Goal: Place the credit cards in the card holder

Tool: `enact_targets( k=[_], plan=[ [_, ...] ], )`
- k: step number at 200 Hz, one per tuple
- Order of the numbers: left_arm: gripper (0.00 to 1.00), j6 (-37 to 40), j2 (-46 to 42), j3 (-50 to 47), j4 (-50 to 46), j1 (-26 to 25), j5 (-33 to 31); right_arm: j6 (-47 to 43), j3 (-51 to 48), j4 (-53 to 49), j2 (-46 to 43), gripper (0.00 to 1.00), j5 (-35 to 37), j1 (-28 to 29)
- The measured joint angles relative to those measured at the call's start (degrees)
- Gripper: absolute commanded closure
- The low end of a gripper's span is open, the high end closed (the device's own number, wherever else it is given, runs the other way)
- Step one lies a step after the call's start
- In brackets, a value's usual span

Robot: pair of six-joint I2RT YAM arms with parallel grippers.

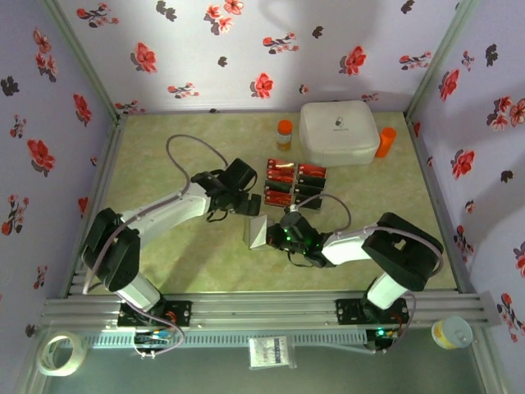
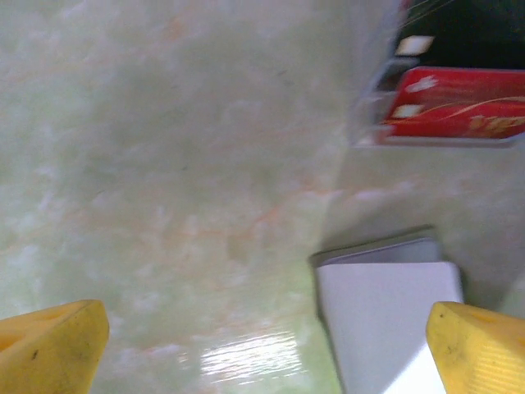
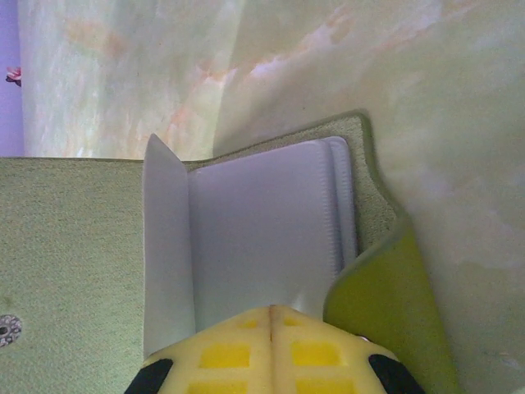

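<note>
The card holder (image 1: 257, 232) lies open mid-table, its olive cover (image 3: 74, 263) spread flat and its pale sleeves (image 3: 262, 230) standing up. My right gripper (image 1: 283, 233) is shut on the holder's right edge, the yellow fingers (image 3: 246, 353) pressed together over a sleeve. The credit cards (image 1: 294, 182), red and black, sit in rows just beyond the holder. In the left wrist view a red card (image 2: 459, 103) and a black one (image 2: 467, 29) lie at upper right. My left gripper (image 1: 246, 208) hovers open over the holder's far-left corner (image 2: 385, 320), holding nothing.
A large white rounded box (image 1: 339, 131) stands at the back, with an orange-capped bottle (image 1: 284, 134) to its left and another (image 1: 385, 142) standing to its right. Floral walls close in the table on three sides.
</note>
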Motion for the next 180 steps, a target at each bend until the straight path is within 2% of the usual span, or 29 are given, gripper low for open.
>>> enact_targets(
  k=[78,180],
  plan=[
    [0.0,0.09,11.96,10.05,-2.36,-2.05,0.94,1.2,-1.31,2.54,0.07,1.0,0.02,0.0],
    [0.0,3.32,20.2,16.83,-8.72,-5.38,-2.38,2.54,-1.53,6.14,2.03,1.0,-0.04,0.17]
  ],
)
